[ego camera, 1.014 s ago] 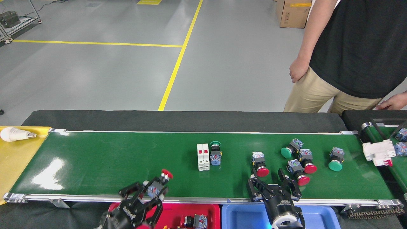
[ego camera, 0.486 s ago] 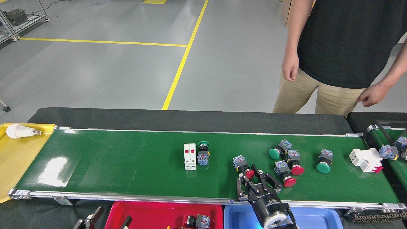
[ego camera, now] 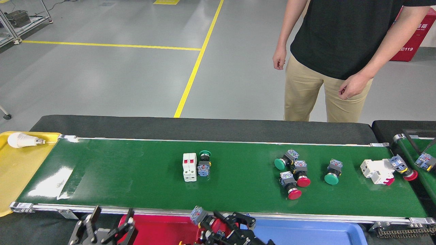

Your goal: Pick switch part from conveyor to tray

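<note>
The conveyor (ego camera: pixel 136 177) is the long green belt with silver rails across the view. On it lie a white breaker (ego camera: pixel 189 166) beside a green-button switch (ego camera: pixel 204 163), a cluster of three switches (ego camera: pixel 293 173), and a lone green-button switch (ego camera: pixel 332 172). At the right end are a second white breaker (ego camera: pixel 376 171) and a red-button switch (ego camera: pixel 402 167). My right gripper (ego camera: pixel 221 223) is below the belt's near rail, shut on a red-button switch part (ego camera: pixel 201 217) over the red tray (ego camera: pixel 163 231). My left gripper (ego camera: pixel 106 226) stands open and empty left of that tray.
A blue tray (ego camera: pixel 306 233) sits right of the red one. A yellow tray (ego camera: pixel 17 163) with a light bulb (ego camera: pixel 20 140) is at the belt's left end. A narrower green belt (ego camera: pixel 420 170) carries another part at the far right. A person (ego camera: pixel 337 51) stands behind the conveyor.
My right gripper closed on the red-button switch and carried it off the belt, left, to over the red tray. My left gripper moved left, now open and empty. Belt parts drifted left.
</note>
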{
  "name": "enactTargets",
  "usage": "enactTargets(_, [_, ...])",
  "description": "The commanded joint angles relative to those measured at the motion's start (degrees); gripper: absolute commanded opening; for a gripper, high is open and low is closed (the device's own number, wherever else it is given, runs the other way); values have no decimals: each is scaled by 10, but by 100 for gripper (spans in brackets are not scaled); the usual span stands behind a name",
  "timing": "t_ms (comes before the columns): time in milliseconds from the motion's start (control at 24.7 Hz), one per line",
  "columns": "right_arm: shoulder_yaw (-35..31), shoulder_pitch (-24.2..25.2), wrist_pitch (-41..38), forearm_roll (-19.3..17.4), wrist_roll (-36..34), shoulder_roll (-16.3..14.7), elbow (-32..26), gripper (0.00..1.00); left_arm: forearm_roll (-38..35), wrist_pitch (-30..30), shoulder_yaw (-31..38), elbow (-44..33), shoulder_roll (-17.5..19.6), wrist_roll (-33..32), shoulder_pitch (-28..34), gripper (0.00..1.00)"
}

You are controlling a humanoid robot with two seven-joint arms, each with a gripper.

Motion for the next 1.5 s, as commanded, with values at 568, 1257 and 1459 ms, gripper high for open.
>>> enactTargets(568, [-301,111,124,-18,-4,11,-45,100,-51,50,-68,204,3,-14,-167,88])
enactTargets(1257, [-331,39,204,16,42,44,6,100,-48,24,-178,16,-19,-15,-104,5])
enactTargets(1459, [-240,-41,289,19,42,58,73,100,-65,18,-312,-21,-34,-16,-66,7])
